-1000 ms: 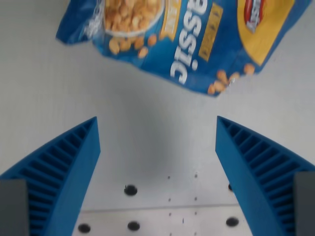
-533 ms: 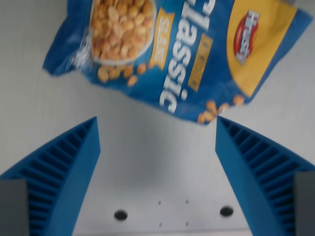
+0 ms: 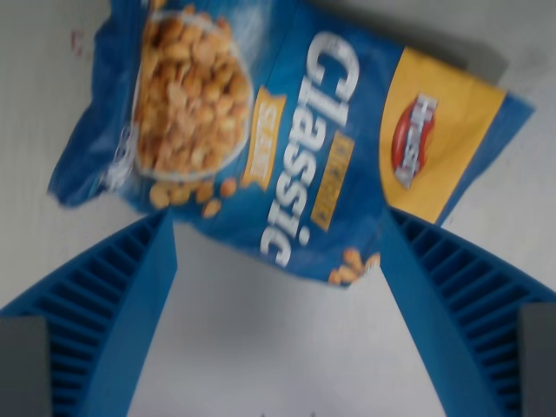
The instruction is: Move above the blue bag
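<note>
- Nearest the wrist camera, the jaws of the gripper stand wide apart, one ribbed blue finger at the wrist view's left and the other at its right, with nothing held between them.
- Between the fingers, low in the view, only bare pale counter shows.
- Just beyond, the blue bag lies flat on the counter, skewed, filling the upper half of the view. Its lower edge dips into the gap between the fingertips, and its lower corners seem to overlap both tips in the view; whether anything touches cannot be told.
- Most of the bag lies farther than the fingertips, so by my reckoning the gripper is not yet centred over it.
- As for handling, it looks a light snack bag: thin glossy film, likely slippery, soft and puffed, the contents brittle. A hard squeeze could crush them.
- The best hold would probably be across the narrower middle, near the large white lettering, or on a flat sealed edge.
- The yellow panel with its red logo sits toward the wrist view's right.
</note>
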